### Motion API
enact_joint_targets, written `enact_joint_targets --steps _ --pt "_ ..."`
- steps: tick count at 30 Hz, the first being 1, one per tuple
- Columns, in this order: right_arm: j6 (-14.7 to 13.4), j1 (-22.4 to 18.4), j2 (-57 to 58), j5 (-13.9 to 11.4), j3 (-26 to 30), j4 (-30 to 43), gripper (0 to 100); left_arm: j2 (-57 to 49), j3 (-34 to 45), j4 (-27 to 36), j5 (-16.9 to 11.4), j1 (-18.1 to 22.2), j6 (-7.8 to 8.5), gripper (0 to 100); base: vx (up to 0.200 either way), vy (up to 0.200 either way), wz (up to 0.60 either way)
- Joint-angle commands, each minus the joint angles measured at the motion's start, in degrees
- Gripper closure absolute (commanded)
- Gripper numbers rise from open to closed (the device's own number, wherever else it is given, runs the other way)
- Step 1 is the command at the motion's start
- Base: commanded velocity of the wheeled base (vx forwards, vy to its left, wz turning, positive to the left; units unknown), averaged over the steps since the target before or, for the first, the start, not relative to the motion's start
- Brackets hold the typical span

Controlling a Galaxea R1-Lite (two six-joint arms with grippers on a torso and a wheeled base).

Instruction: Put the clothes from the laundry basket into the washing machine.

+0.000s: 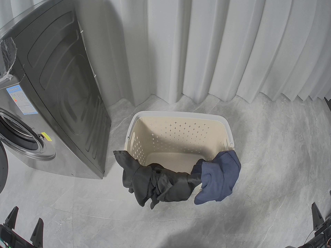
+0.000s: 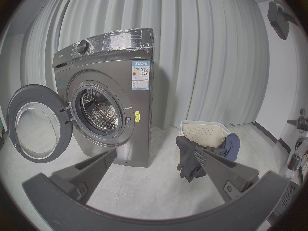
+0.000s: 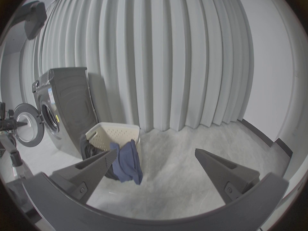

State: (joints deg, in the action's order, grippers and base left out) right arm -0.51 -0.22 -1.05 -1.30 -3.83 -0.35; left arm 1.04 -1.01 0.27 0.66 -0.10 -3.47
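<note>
A cream laundry basket (image 1: 179,115) stands on the floor, right of the grey washing machine (image 1: 58,86). A black garment (image 1: 155,183) and a dark blue garment (image 1: 219,176) hang over the basket's near rim. The washing machine's round door (image 2: 38,122) is swung wide and the steel drum (image 2: 99,111) shows. My left gripper (image 1: 24,226) is low at the near left, open with nothing in it, well short of the basket. My right gripper (image 3: 154,158) is open and holds nothing; one of its fingers (image 1: 316,216) shows at the near right.
White pleated curtains (image 1: 207,38) hang behind the basket and the machine. Grey marble-patterned floor (image 1: 276,148) lies open to the right of the basket and in front of it. A dark skirting board (image 3: 266,138) runs along the far right wall.
</note>
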Motion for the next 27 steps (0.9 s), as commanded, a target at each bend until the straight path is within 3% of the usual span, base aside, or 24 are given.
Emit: enact_joint_targets --steps 1,4,5,8,15,18,27 --pt "-1.51 0.22 -9.67 -0.72 -10.76 5.01 0 -0.6 0.84 0.0 0.04 0.01 0.05 0 0.0 0.0 0.0" --pt "-1.95 0.75 -16.27 -2.47 -9.36 6.77 0 -0.6 0.84 0.0 0.04 0.01 0.05 0 0.0 0.0 0.0" --pt "-3.18 1.19 -23.03 -4.41 -7.42 6.24 0 -0.6 0.84 0.0 0.04 0.01 0.05 0 0.0 0.0 0.0" --pt "-5.29 1.19 -33.23 -6.25 -5.4 2.81 0 -0.6 0.84 0.0 0.13 0.01 -0.04 0 0.0 0.0 0.0" --pt "-6.26 2.59 -50.89 -6.96 -4.17 -12.74 0 -0.6 0.84 0.0 0.04 0.01 -0.04 0 0.0 0.0 0.0" --pt "-6.87 5.4 -60.83 -6.78 -2.85 -22.15 0 -0.6 0.84 0.0 0.04 0.01 -0.04 0 0.0 0.0 0.0" --pt "-9.42 11.91 -71.99 -6.25 -4.17 -27.86 0 -0.6 0.84 0.0 0.04 0.01 -0.04 0 0.0 0.0 0.0"
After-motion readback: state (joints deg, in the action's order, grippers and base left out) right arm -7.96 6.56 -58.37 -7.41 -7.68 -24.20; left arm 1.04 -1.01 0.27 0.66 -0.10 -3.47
